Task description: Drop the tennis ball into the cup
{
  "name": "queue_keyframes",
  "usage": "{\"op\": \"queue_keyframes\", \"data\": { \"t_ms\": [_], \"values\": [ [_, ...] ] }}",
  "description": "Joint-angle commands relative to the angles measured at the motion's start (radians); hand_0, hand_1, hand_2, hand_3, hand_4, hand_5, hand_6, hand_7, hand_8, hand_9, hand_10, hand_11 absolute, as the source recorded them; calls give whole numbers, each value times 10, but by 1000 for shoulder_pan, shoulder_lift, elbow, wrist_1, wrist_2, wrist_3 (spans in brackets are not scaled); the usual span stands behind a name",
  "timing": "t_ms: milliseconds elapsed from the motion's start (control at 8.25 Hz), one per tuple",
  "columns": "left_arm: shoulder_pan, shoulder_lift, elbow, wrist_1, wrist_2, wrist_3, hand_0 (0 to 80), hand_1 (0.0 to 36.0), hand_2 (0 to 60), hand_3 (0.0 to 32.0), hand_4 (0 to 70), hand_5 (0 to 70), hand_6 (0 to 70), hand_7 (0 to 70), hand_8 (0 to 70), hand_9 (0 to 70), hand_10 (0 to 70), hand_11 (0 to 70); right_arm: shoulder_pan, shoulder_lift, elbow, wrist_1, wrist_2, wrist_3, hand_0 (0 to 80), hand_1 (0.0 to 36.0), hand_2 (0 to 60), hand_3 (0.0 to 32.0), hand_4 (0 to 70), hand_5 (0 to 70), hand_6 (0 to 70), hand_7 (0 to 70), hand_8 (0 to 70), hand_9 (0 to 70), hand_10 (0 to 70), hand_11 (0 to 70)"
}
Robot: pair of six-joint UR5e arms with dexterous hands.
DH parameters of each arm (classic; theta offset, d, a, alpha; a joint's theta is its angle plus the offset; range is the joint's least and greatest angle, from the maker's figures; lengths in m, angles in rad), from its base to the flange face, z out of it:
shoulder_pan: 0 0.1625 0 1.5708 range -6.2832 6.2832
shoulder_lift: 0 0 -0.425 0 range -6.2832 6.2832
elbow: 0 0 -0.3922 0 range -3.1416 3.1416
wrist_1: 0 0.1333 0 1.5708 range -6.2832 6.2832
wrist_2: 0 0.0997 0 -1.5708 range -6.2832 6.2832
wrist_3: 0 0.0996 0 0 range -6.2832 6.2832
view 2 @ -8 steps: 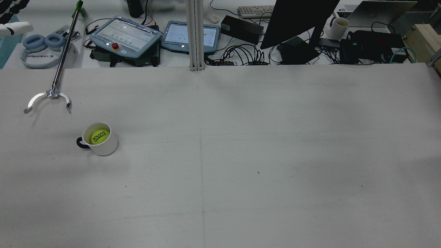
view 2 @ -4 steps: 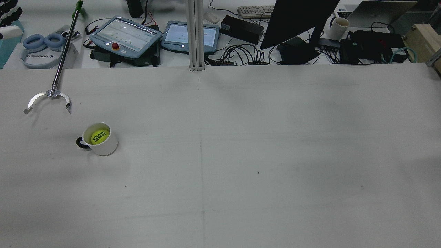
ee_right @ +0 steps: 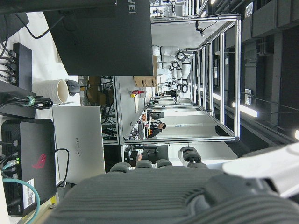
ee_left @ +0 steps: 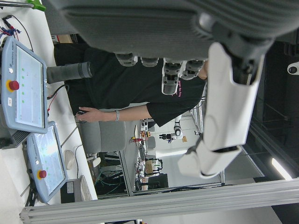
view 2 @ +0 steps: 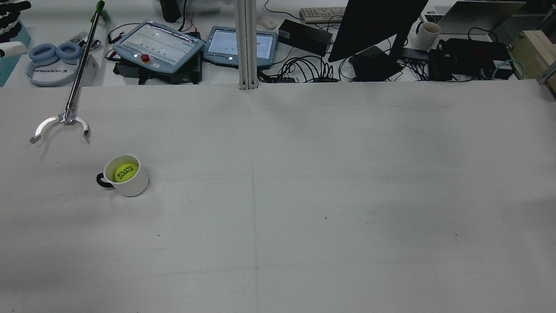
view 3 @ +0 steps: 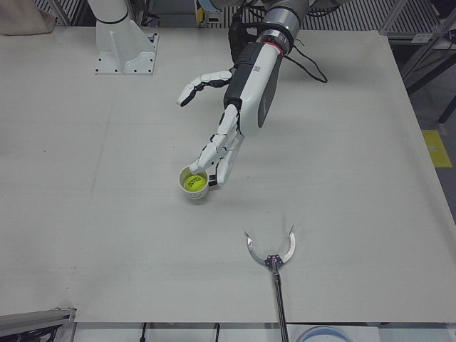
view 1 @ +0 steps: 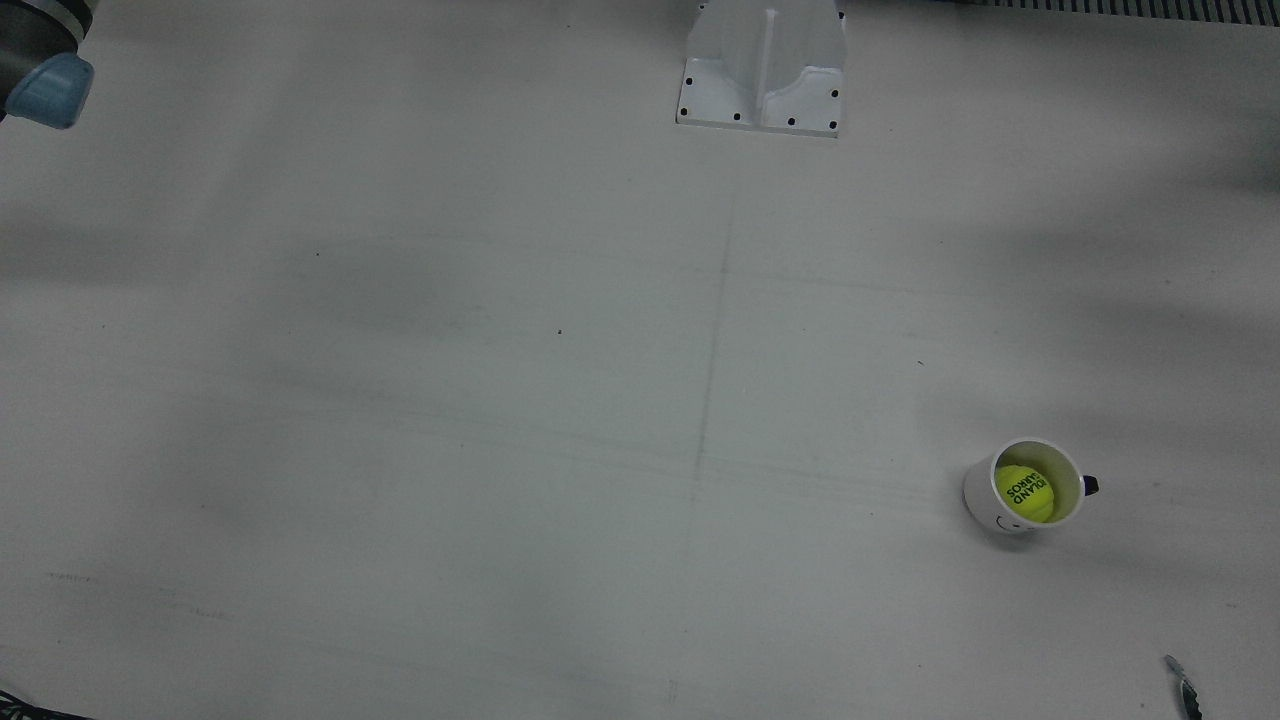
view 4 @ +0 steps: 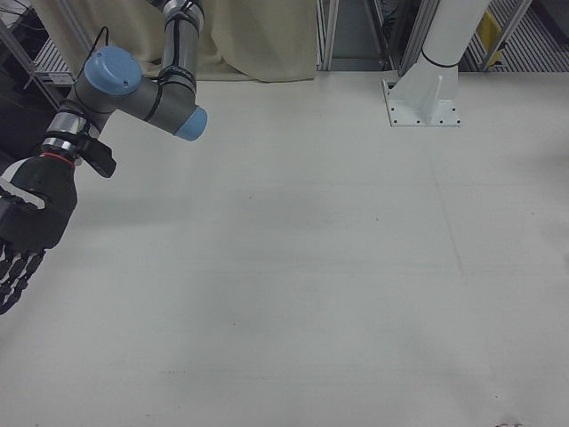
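A white cup [view 2: 126, 176] with a dark handle stands upright on the left half of the table. The yellow tennis ball [view 2: 126, 172] sits inside it. Both also show in the front view, cup [view 1: 1025, 500] and ball [view 1: 1024, 490], and in the left-front view, cup [view 3: 193, 184] and ball [view 3: 196, 183]. My left hand [view 3: 228, 135] is open with fingers spread and holds nothing. It hangs raised in the air clear of the cup; only its fingers [view 2: 11, 48] show at the rear view's top left edge. My right hand [view 4: 27, 231] is dark, open and empty, off the table's right side.
A metal reacher-grabber [view 2: 65, 119] lies with open claws on the table beyond the cup, also in the left-front view [view 3: 271, 256]. Pendants [view 2: 158, 45], headphones [view 2: 54, 54] and a monitor [view 2: 373, 30] stand past the far edge. An arm pedestal [view 1: 762, 65] is bolted to the table.
The left hand's fingers at the rear view's top left edge have drawn slightly further left. The cup, ball and grabber have not moved.
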Motion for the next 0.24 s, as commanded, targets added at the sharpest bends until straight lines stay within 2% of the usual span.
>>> {"op": "queue_keyframes", "data": {
  "t_ms": [0, 121],
  "values": [
    [-34, -11, 78, -22, 62, -3, 628, 360, 270, 0, 62, 57, 6, 224, 0, 30, 1, 34, -3, 0, -11, 0, 0, 4, 0, 0, 0, 0, 0, 0, 0, 0, 0, 0, 0, 0],
    [-47, -26, 70, -20, 66, -1, 623, 359, 293, 0, 61, 80, 54, 198, 1, 25, 0, 32, -3, 0, -11, 0, 0, 4, 0, 0, 0, 0, 0, 0, 0, 0, 0, 0, 0, 0]
  ]
}}
